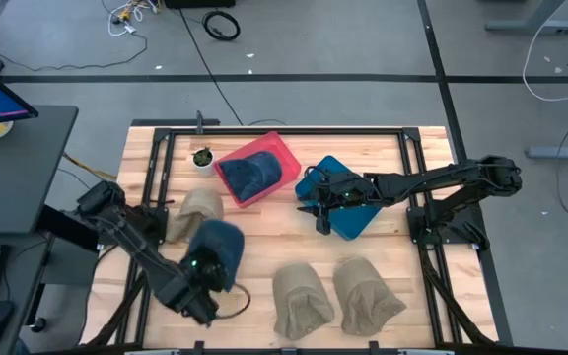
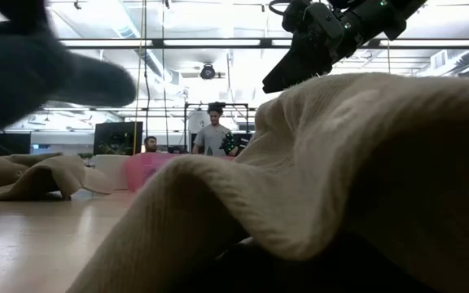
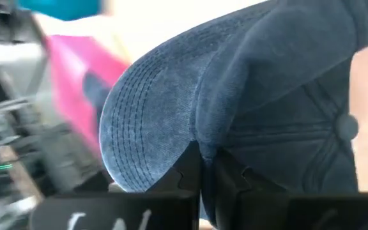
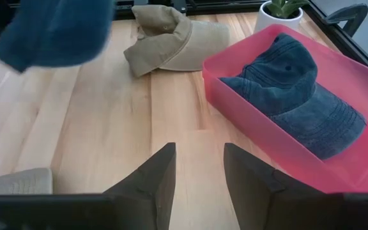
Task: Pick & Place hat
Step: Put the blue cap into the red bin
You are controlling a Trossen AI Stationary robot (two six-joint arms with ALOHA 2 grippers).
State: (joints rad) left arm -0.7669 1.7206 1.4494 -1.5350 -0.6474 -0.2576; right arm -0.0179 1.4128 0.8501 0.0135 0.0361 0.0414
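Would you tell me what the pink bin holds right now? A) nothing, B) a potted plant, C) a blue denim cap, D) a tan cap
C: in the right wrist view a blue denim cap lies inside the pink bin, while the left gripper grips a second blue cap above the table.

— What do the robot's arms look like?
— Both are black. The right arm (image 1: 442, 181) is long and thin, made of straight parts joined by round, chunky knobs. The left arm (image 1: 131, 237) is black too, with a small green light near its end.
— And the fingers?
— The right gripper (image 4: 199, 167) has two flat, dark, wedge-shaped fingers. The left gripper (image 3: 203, 167) has dark fingers too, with white marks on the black block behind them.
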